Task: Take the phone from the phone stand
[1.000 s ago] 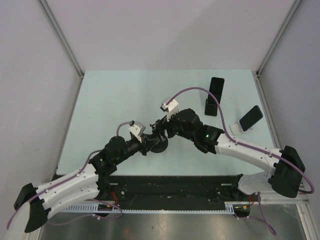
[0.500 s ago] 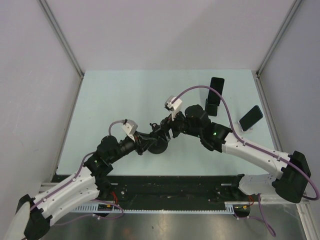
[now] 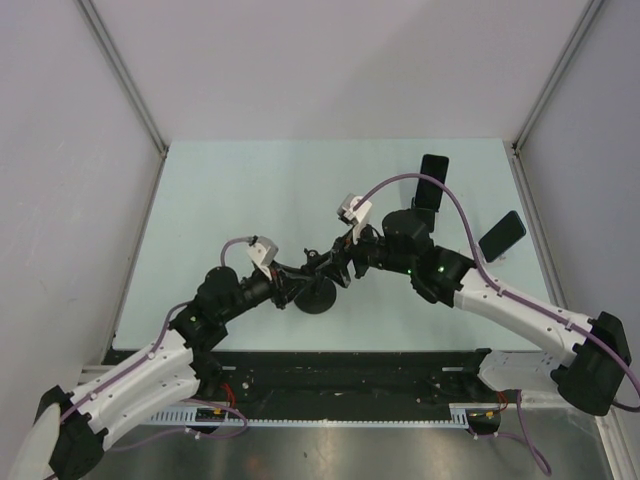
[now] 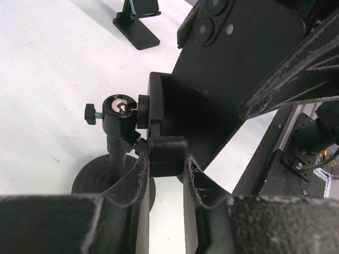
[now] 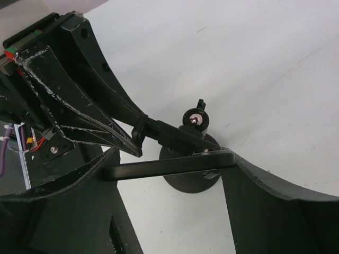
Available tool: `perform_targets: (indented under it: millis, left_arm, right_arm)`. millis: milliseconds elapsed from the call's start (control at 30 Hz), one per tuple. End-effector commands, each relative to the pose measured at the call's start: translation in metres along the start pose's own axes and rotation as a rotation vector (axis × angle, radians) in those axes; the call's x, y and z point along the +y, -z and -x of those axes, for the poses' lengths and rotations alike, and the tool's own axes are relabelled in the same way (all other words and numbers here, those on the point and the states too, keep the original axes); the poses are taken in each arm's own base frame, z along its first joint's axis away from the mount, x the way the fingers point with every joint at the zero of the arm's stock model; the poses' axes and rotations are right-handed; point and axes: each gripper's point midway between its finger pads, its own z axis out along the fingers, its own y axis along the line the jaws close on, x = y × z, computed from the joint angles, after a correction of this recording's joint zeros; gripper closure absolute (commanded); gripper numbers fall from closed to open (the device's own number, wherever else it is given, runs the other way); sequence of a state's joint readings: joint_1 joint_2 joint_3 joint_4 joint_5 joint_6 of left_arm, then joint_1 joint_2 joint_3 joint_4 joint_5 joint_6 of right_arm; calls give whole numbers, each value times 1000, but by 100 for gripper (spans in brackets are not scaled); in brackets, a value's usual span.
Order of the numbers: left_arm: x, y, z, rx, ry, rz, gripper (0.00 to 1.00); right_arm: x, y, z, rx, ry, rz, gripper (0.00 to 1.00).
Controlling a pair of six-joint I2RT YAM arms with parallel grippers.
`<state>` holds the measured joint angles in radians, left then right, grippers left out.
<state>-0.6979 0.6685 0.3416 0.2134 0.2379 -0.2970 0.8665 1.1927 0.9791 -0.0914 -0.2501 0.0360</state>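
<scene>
Steadying the black phone stand (image 4: pixel 119 111), which has a round base and a ball joint, the left gripper (image 4: pixel 165 159) is pinched narrow on the stand's black clamp block (image 4: pixel 167 151). The right gripper (image 5: pixel 172 165) spans wide across the black slab phone (image 4: pixel 238 63), a finger at each edge, so it appears to grip it. The phone seems to rest against the cradle, near the middle of the pale table (image 3: pixel 230 200).

To do the removal well, the right arm should probably draw the phone straight out along the cradle rather than twist it. The left arm needs to hold firm so the base neither tips nor slides. Another black phone (image 3: pixel 433 180) stands well apart at the far right and should not be affected.
</scene>
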Motion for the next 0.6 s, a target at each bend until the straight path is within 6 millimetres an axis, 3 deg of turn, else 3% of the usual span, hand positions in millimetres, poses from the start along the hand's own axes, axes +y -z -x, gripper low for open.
perform_targets:
  millis: [0, 200, 567]
  left_arm:
    - [37, 0, 19, -39, 14, 196, 87]
    - [41, -3, 23, -42, 36, 223, 74]
    - [44, 15, 45, -122, 35, 281, 43]
  right_arm:
    - [-3, 21, 38, -134, 63, -31, 100]
    - [27, 37, 55, -196, 85, 59, 100]
    - [53, 68, 74, -266, 59, 132, 100]
